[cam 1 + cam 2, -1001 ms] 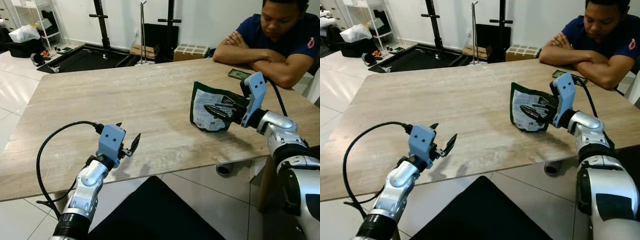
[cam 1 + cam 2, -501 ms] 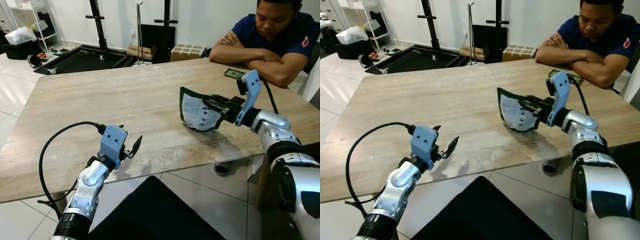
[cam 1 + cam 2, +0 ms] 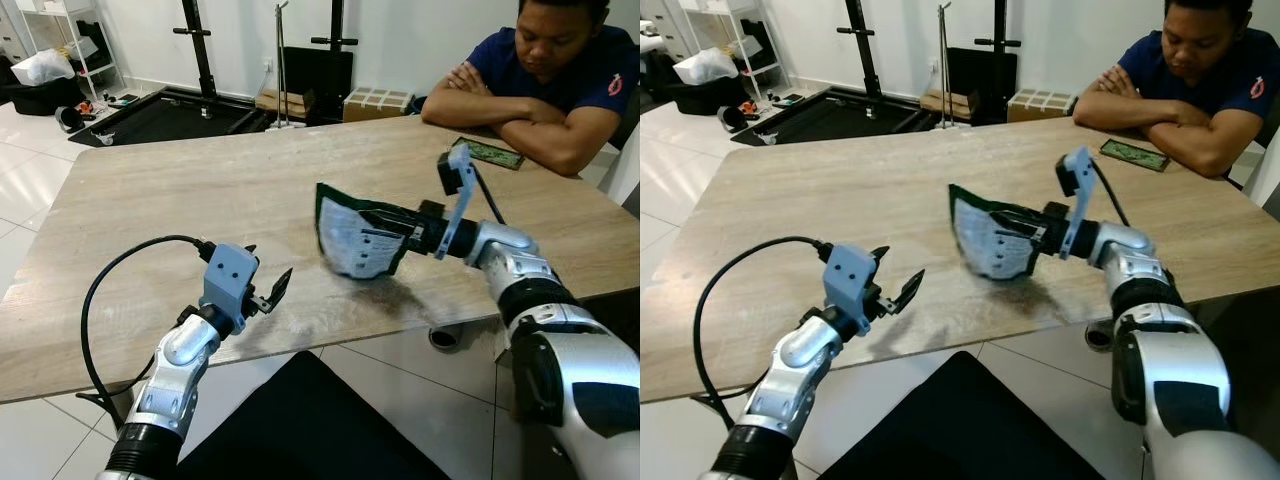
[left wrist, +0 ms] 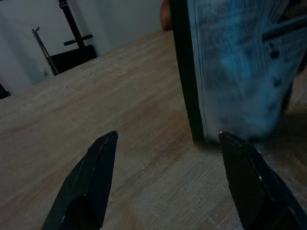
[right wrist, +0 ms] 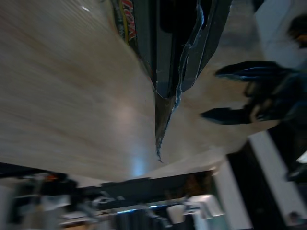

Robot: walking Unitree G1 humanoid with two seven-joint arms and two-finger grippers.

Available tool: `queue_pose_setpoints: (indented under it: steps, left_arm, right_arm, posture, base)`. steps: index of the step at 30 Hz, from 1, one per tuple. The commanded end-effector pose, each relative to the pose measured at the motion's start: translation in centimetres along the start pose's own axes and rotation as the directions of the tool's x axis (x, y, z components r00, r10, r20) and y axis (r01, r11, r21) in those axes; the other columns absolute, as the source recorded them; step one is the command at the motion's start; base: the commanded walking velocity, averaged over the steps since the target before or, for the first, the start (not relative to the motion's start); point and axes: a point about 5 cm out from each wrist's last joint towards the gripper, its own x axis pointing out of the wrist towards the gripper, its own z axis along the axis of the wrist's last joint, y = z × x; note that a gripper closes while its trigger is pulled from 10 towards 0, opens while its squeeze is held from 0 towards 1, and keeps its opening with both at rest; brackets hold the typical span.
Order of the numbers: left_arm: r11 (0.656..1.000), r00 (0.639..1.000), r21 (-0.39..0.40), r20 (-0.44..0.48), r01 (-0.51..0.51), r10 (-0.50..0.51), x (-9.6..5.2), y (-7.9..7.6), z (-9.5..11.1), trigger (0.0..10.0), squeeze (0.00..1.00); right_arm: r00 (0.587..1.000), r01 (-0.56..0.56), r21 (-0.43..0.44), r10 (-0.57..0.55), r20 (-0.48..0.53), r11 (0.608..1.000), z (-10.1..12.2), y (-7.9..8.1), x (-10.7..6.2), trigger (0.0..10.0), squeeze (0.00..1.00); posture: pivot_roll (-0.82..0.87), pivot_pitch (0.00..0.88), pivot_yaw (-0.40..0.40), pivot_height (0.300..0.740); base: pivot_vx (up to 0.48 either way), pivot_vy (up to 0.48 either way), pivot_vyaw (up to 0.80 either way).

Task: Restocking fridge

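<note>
Your right tool [image 3: 400, 222] is clamped on the upper edge of the dark green pouch [image 3: 352, 240] and holds it upright above the middle of the bench [image 3: 200, 190], roughly at your 1 o'clock, its lower end close over the wood with a shadow beneath. Whether it touches the surface you cannot tell. Your left tool [image 3: 268, 291] hovers at the near edge of the bench at 11 o'clock, fingers [image 4: 93, 172] spread wide with nothing between them, and the pouch stands just ahead of it.

Treat the pouch as light and floppy: it looks like thin printed film, curved under its own weight, with a torn, ragged mouth [image 5: 168, 103] visible from the right wrist. It will likely sag and swing when moved fast, and contents could spill if it tips mouth-down. The film is probably slick, so a pinch on a single layer may slide. Take it across the folded top seam or the stiffer side edge, squeezing both walls together, and keep it upright

A person [image 3: 560, 70] sits at 2 o'clock beside a phone [image 3: 487, 153]; keep well apart
</note>
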Motion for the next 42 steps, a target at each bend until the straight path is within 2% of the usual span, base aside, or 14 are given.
queue_pose_setpoints:
  steps: [1,17,18,19,20,21,23,25,26,27,29,39,41,42]
  left_arm:
    - [1.000,1.000,0.015,-0.015,0.017,-0.017,-0.3,0.3,0.2,10.0,0.00]
    - [0.995,0.994,-0.010,-0.039,0.102,-0.102,-0.3,0.1,0.6,10.0,0.00]
    - [0.994,0.993,-0.008,-0.044,0.113,-0.113,-0.3,0.1,0.6,10.0,0.00]
    - [0.994,0.993,-0.008,-0.044,0.113,-0.113,-0.3,0.1,0.6,10.0,0.00]
    - [0.993,0.992,-0.004,-0.047,0.115,-0.116,-0.3,0.0,0.6,10.0,0.00]
    - [0.994,0.992,0.000,-0.049,0.113,-0.112,-0.3,0.1,0.6,10.0,0.00]
    - [0.994,0.993,0.002,-0.052,0.105,-0.105,-0.2,0.1,0.6,10.0,0.00]
    - [0.995,0.993,0.001,-0.053,0.105,-0.105,-0.2,0.1,0.6,10.0,0.00]
    - [0.995,0.993,0.001,-0.054,0.105,-0.104,-0.2,0.1,0.6,10.0,0.00]
    - [0.995,0.993,0.001,-0.054,0.105,-0.104,-0.2,0.1,0.6,10.0,0.00]
    - [0.994,0.993,0.004,-0.059,0.105,-0.105,-0.2,0.0,0.5,10.0,0.00]
    - [0.995,0.992,0.017,-0.077,0.102,-0.100,-0.5,0.4,0.4,10.0,0.00]
    - [0.995,0.992,0.025,-0.081,0.098,-0.096,-0.6,0.7,0.5,10.0,0.00]
    - [0.995,0.992,0.032,-0.084,0.094,-0.091,-0.6,1.0,0.5,10.0,0.00]
  right_arm:
    - [0.996,-0.085,-0.040,0.085,0.003,0.996,1.2,0.5,1.1,0.0,0.00]
    - [0.983,-0.182,-0.100,0.185,0.016,0.978,1.2,2.6,4.8,0.0,0.00]
    - [0.983,-0.181,-0.099,0.184,0.021,0.979,1.0,2.8,5.2,1.6,0.00]
    - [0.983,-0.181,-0.099,0.184,0.021,0.979,1.0,2.8,5.2,1.6,0.00]
    - [0.983,-0.181,-0.097,0.184,0.022,0.979,0.9,3.0,5.5,3.7,0.00]
    - [0.983,-0.180,-0.093,0.183,0.019,0.979,0.6,3.1,5.7,10.0,0.00]
    - [0.982,-0.187,-0.077,0.188,0.003,0.979,0.1,3.5,6.3,10.0,0.10]
    - [0.982,-0.188,-0.075,0.189,0.000,0.979,0.0,3.6,6.4,10.0,0.10]
    - [0.983,-0.181,-0.069,0.182,-0.001,0.981,-0.2,3.7,6.5,10.0,0.24]
    - [0.983,-0.181,-0.069,0.182,-0.001,0.981,-0.2,3.7,6.5,10.0,0.24]
    - [0.987,-0.161,-0.069,0.162,0.007,0.985,-0.2,3.6,6.6,10.0,0.97]
    - [0.990,-0.138,-0.071,0.140,0.017,0.988,0.2,3.5,6.4,10.0,1.00]
    - [0.997,-0.071,-0.091,0.074,0.025,0.993,0.5,2.9,6.0,10.0,1.00]
    - [0.998,-0.041,-0.098,0.045,0.036,0.994,0.8,2.6,5.7,10.0,0.85]
  posture:
    - [-0.04,0.000,-0.003,0.740]
    - [-0.04,0.005,0.001,0.740]
    - [-0.05,0.004,0.002,0.740]
    - [-0.05,0.004,0.002,0.740]
    - [-0.05,0.004,0.003,0.740]
    - [-0.05,0.005,0.004,0.740]
    - [-0.05,0.005,0.003,0.740]
    - [-0.05,0.005,0.002,0.740]
    - [-0.05,0.004,0.001,0.740]
    - [-0.05,0.004,0.001,0.740]
    - [-0.05,0.004,-0.001,0.740]
    - [-0.05,0.003,0.001,0.740]
    - [-0.05,0.002,0.003,0.740]
    - [-0.05,0.002,0.003,0.740]
  base:
    - [0.000,0.000,0.00]
    - [0.000,0.000,0.00]
    - [0.000,0.000,0.00]
    - [0.000,0.000,0.00]
    - [0.000,0.000,0.00]
    - [0.000,0.000,0.00]
    - [0.000,0.000,0.00]
    - [0.000,0.000,0.00]
    - [0.000,0.000,0.00]
    - [0.000,0.000,0.00]
    - [0.000,0.000,0.00]
    - [0.000,0.000,0.00]
    - [0.000,0.000,0.00]
    - [0.000,0.000,0.00]
